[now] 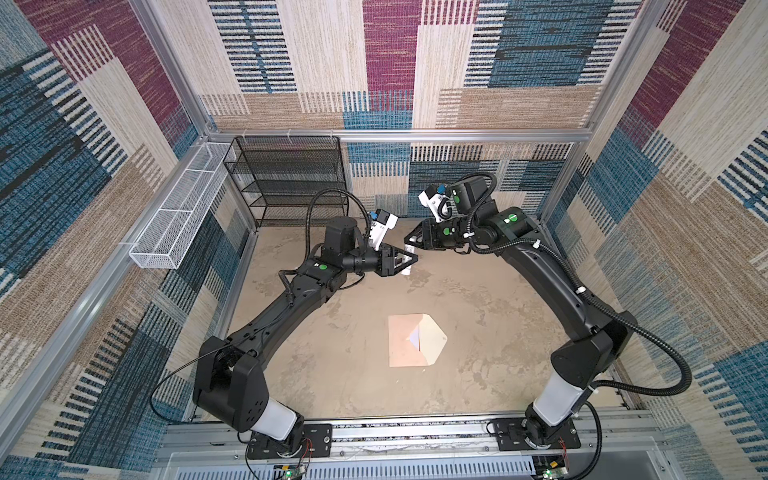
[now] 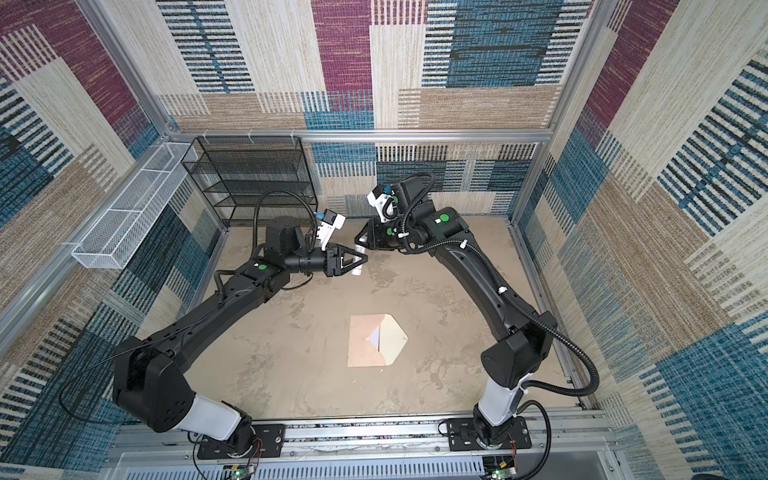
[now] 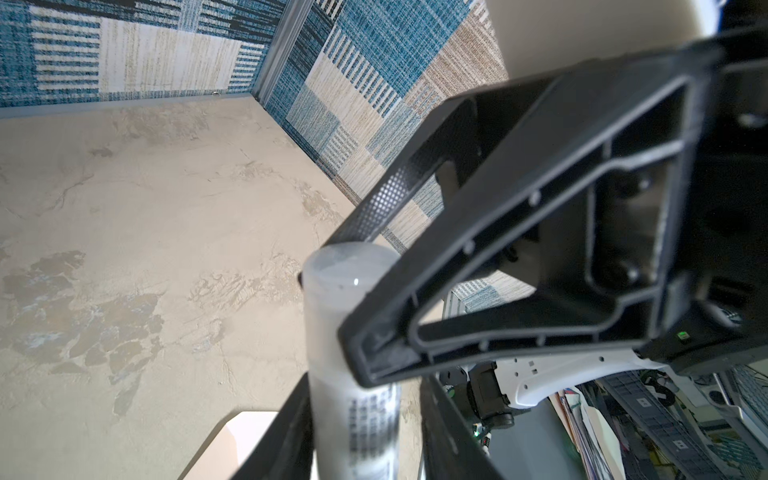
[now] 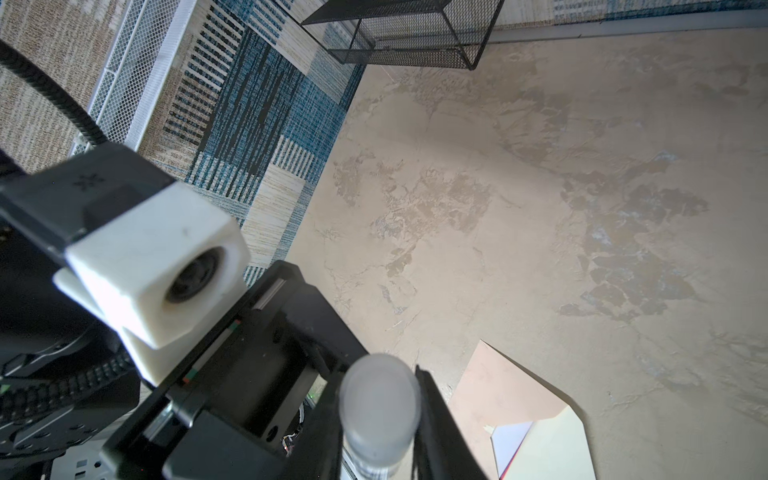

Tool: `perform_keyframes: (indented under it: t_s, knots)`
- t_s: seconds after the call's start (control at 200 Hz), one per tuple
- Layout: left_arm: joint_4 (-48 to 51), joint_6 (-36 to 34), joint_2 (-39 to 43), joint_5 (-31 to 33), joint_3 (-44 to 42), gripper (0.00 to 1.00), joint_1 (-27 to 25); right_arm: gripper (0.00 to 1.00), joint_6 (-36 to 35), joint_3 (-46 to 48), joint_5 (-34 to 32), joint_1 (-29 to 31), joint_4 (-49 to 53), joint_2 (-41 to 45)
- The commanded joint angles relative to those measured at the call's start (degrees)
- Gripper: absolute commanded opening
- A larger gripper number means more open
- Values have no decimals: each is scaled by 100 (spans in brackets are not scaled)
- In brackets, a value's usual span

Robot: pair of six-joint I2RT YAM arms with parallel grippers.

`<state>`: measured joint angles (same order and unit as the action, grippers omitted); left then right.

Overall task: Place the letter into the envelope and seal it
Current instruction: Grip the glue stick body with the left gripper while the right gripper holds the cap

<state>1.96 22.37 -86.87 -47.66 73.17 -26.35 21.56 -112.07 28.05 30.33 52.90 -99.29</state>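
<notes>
Envelope first: we are seeing it lying flat on the bench, nearest us, with its cream flap open and pointing to 3 o'clock. The letter is sitting inside it, showing only a white sliver at the mouth. Toward 12 o'clock, well apart from it, both arms are meeting above the bench at a white tube. The left gripper is straddling the printed body; we cannot tell whether its jaws are pinching or slack. The right gripper is holding the tube by its cap end, jaws narrow against both sides. At 11 o'clock a black mesh rack is standing against the back wall.
</notes>
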Motion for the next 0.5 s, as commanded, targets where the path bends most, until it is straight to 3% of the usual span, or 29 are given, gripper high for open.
perform_keyframes:
  t_s: [0.0,0.301,0.496]
  knots:
    - [117,-66,-30,-209,75,39,7,21,-111,-61,-36,17,-28,14]
    - [168,-106,-85,-202,107,15,7,25,-156,-156,-20,26,39,-29]
    - [133,-85,-119,-78,60,8,8,45,-81,-350,-65,26,64,-92]
